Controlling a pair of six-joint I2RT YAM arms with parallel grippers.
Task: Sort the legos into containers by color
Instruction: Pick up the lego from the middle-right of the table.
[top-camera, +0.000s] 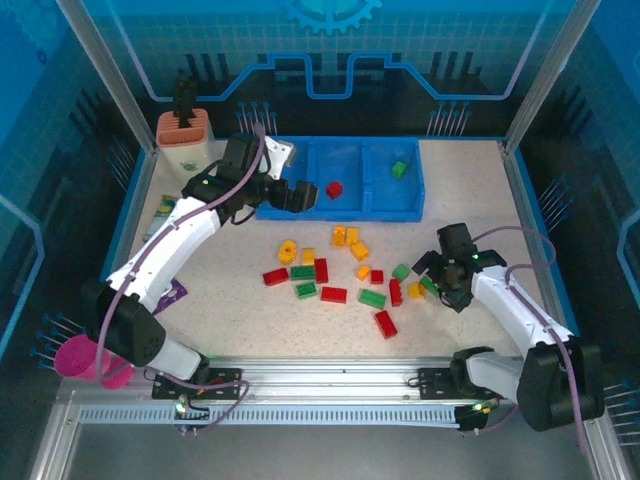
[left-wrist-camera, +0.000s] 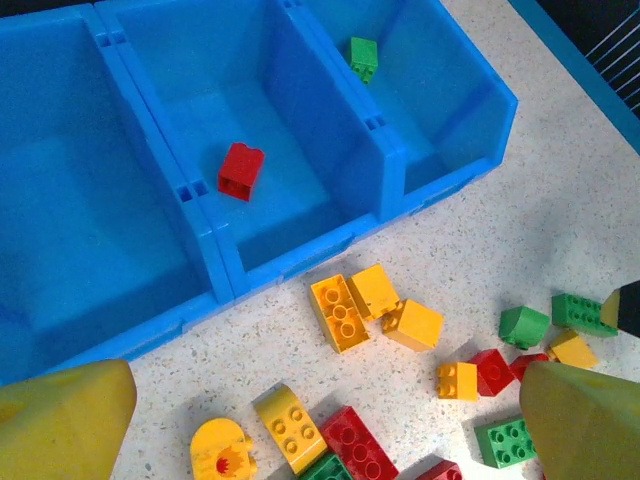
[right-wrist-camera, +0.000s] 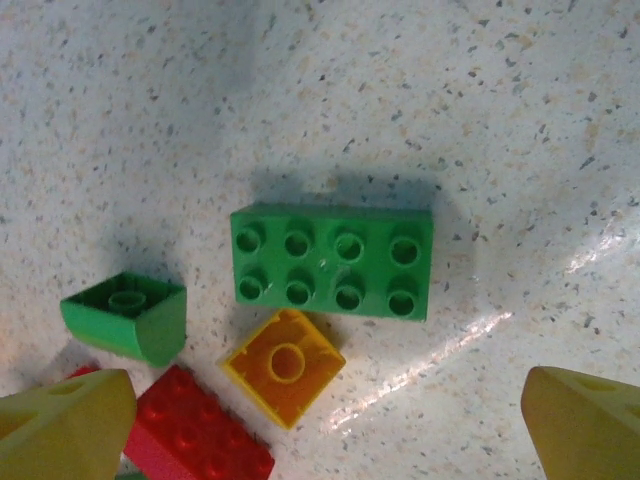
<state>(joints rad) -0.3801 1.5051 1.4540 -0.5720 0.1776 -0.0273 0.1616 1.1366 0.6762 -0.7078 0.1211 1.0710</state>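
The blue tray (top-camera: 408, 205) lies at the back, its three compartments (left-wrist-camera: 300, 235) side by side. A red lego (left-wrist-camera: 240, 170) lies in the middle compartment and a green one (left-wrist-camera: 363, 57) in the right; the left compartment is bare. Loose red, green and yellow legos (top-camera: 335, 270) are scattered on the table in front. My left gripper (top-camera: 298, 196) hovers open over the tray's front edge, above yellow legos (left-wrist-camera: 370, 308). My right gripper (right-wrist-camera: 328, 420) is open just over a green eight-stud lego (right-wrist-camera: 335, 260) and an upturned yellow lego (right-wrist-camera: 283, 365), at the pile's right end (top-camera: 430, 284).
A cream-and-orange holder (top-camera: 183, 135) stands at the back left and a pink cup (top-camera: 85, 360) at the near left. Snack packets (top-camera: 175, 293) lie under the left arm. A small green lego (right-wrist-camera: 128, 315) and a red one (right-wrist-camera: 195, 430) lie beside my right gripper's left finger.
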